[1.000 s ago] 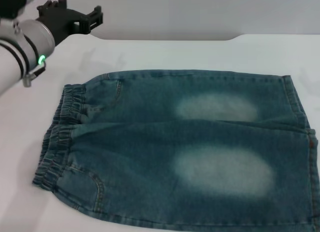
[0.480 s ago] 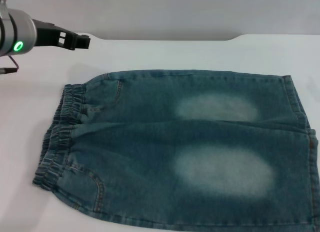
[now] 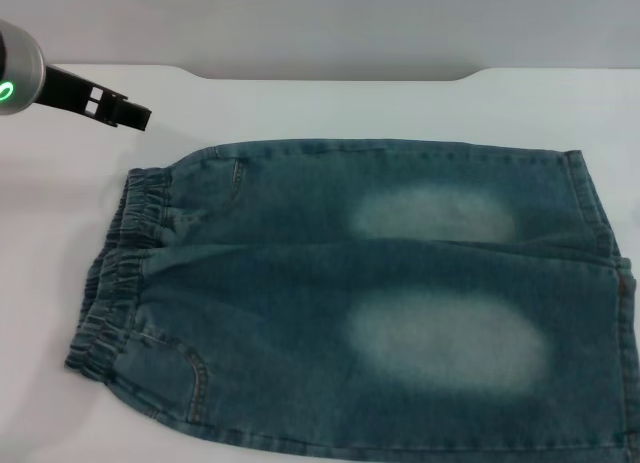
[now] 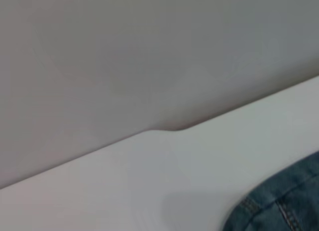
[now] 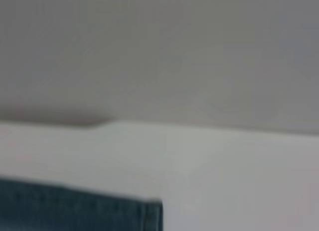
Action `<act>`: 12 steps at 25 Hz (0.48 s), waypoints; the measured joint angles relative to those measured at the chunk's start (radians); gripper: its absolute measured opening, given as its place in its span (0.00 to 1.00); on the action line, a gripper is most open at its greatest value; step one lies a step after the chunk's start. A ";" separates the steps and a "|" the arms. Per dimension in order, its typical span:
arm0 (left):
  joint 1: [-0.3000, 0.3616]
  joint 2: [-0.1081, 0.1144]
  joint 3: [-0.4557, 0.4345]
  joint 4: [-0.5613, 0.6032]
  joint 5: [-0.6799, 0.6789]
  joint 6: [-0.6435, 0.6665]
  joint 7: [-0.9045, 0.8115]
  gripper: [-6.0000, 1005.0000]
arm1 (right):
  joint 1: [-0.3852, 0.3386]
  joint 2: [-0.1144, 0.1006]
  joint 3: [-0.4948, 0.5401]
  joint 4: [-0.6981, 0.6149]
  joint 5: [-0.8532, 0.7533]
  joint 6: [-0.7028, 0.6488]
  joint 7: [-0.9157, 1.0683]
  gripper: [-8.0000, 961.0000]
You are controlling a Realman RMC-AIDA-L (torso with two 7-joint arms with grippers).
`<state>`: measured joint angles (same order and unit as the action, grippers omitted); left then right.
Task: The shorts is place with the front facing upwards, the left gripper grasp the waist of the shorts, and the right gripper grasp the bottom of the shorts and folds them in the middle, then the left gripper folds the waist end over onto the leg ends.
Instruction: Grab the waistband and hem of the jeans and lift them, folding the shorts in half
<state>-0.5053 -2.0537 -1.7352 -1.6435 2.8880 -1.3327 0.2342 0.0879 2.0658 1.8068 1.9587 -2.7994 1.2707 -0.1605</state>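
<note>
The black two-fingered left end effector (image 3: 135,116) has moved lower, nearer the blue-teal denim shorts (image 3: 360,293), which stay flat on the white tabletop (image 3: 300,103); whether its fingers are apart I cannot tell.

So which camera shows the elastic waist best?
The head view: the whole ruched waist of the shorts shows there. The left wrist view catches only a stitched denim corner; the right wrist view shows only a straight denim edge.

Blue-teal shorts (image 3: 350,303) (two pale faded patches).
</note>
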 joint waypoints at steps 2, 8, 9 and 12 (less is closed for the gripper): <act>-0.014 0.000 -0.016 0.003 0.000 -0.036 0.015 0.83 | 0.025 0.000 0.005 0.007 -0.033 0.065 0.000 0.80; -0.055 0.002 -0.024 0.040 0.001 -0.191 0.028 0.83 | 0.034 0.007 0.006 0.046 -0.068 0.194 0.008 0.80; -0.057 0.002 -0.022 0.042 0.002 -0.215 0.028 0.83 | 0.027 0.008 0.006 0.052 -0.068 0.201 0.010 0.80; -0.061 0.002 -0.022 0.045 0.002 -0.269 0.028 0.83 | 0.005 0.010 0.008 0.056 -0.066 0.213 0.023 0.80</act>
<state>-0.5667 -2.0512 -1.7568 -1.5982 2.8897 -1.6018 0.2621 0.0933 2.0753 1.8145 2.0145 -2.8651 1.4836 -0.1375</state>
